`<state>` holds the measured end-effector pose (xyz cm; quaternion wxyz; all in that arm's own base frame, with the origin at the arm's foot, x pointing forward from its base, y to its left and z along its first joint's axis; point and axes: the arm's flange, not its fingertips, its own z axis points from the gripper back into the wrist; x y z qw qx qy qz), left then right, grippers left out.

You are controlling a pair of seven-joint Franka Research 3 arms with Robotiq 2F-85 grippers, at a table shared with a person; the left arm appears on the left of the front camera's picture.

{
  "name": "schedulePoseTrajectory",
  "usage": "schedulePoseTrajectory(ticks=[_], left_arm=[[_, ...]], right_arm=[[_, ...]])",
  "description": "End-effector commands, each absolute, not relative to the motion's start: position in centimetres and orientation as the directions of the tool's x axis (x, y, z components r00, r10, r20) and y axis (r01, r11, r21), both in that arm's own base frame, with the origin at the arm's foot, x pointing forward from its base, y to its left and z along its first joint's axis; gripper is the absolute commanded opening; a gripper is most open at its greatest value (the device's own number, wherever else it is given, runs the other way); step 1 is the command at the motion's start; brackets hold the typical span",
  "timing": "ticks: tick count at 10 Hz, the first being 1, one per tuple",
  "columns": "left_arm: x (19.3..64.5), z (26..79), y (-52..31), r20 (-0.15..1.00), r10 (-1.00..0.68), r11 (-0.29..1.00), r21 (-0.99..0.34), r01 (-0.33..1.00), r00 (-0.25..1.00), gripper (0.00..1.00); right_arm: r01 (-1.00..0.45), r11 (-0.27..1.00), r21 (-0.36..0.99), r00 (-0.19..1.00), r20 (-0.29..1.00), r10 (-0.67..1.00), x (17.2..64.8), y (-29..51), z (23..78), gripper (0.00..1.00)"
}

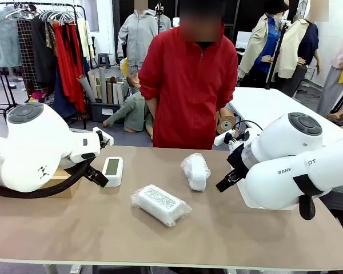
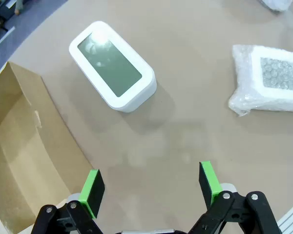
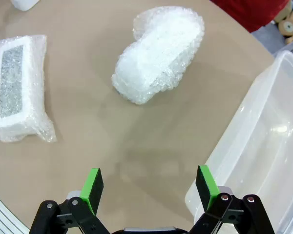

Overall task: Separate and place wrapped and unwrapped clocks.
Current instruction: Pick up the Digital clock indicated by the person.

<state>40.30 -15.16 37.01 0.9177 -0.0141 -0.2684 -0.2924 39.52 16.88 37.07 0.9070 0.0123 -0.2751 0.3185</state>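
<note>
The bare digital clock [image 1: 112, 170] lies screen-up at the table's left, its long axis running toward the person [image 1: 188, 85]. The nearer bubble-wrapped clock [image 1: 160, 204] lies slantwise mid-table. The farther bubble-wrapped clock [image 1: 196, 170] points away, its face lost under wrap. The left gripper [image 2: 151, 187] and right gripper [image 3: 149, 187] hover with fingers wide apart, holding nothing. The cardboard box [image 2: 24, 146] and clear plastic bin [image 3: 263, 146] are cut off by the picture edges. The tabletop [image 1: 103, 240] is brown, and a clothes rack [image 1: 46, 34] stands behind.

Glossy white and rounded along left arm [image 1: 28, 151] and right arm [image 1: 297, 171], capped in grey discs [image 1: 304, 123], lettered black on the right, looped by 1 black cable [image 1: 28, 193] on the left, tipped with black left pincer [image 2: 151, 187] and right pincer [image 3: 147, 187], 2 green pads [image 2: 92, 191] each, and, opposite, dressed in a red zipped jacket [image 1: 188, 85].
</note>
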Motion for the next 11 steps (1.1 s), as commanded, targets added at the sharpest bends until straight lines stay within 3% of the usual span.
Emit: schedulePoseTrajectory(ticks=[1,9,11], left_arm=[[40.30,37.02,-15.16,0.501,-0.529,0.829,0.131,0.544,0.685,1.00],[40.30,37.01,-15.16,0.501,-0.529,0.829,0.131,0.544,0.685,1.00],[40.19,37.84,-14.79,0.466,-0.536,0.816,0.073,0.573,0.704,1.00]], right_arm=[[-0.584,0.797,-0.153,0.646,0.507,0.571,39.53,16.87,37.08,1.00],[-0.584,0.797,-0.153,0.646,0.507,0.571,39.53,16.87,37.08,1.00],[-0.601,0.786,-0.144,0.634,0.513,0.579,39.48,17.25,36.99,1.00]])
